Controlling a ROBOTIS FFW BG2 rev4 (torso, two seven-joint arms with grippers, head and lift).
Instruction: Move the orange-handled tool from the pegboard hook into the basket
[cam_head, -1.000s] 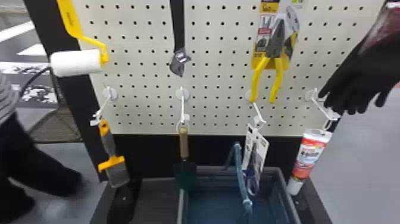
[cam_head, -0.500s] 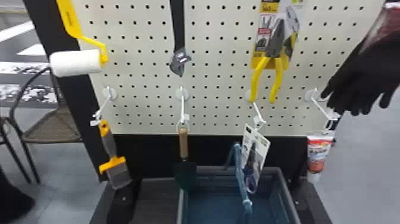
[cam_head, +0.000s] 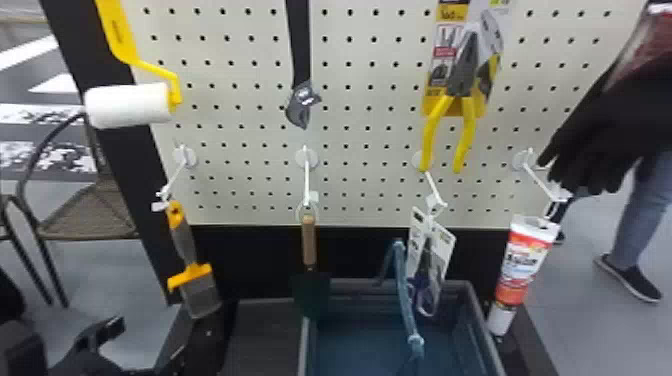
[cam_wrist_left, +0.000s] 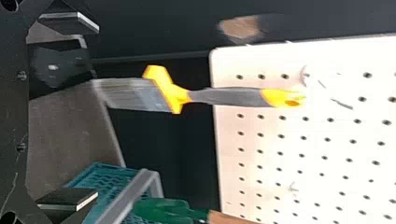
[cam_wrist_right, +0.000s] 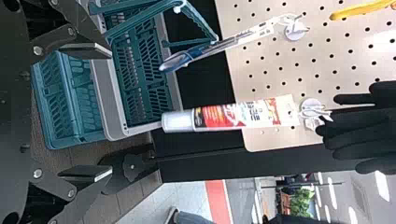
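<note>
Left hand (cam_wrist_left: 96, 111) gapes wide and empty, presumably to straddle the brush (cam_head: 184, 243) hanging at head-view eight o'clock; right hand (cam_wrist_right: 109, 112) gapes empty too.

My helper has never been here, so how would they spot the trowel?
Find the white pegboard and its low row of hooks. The trowel hangs from the second hook from the left. Only it has a wooden handle and green blade.

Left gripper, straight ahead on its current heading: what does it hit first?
Probably the flat lower end of the orange-handled tool, which hangs roughly in line with the gap of the open left gripper. Depth is unclear, so it might pass just beside it.
</note>
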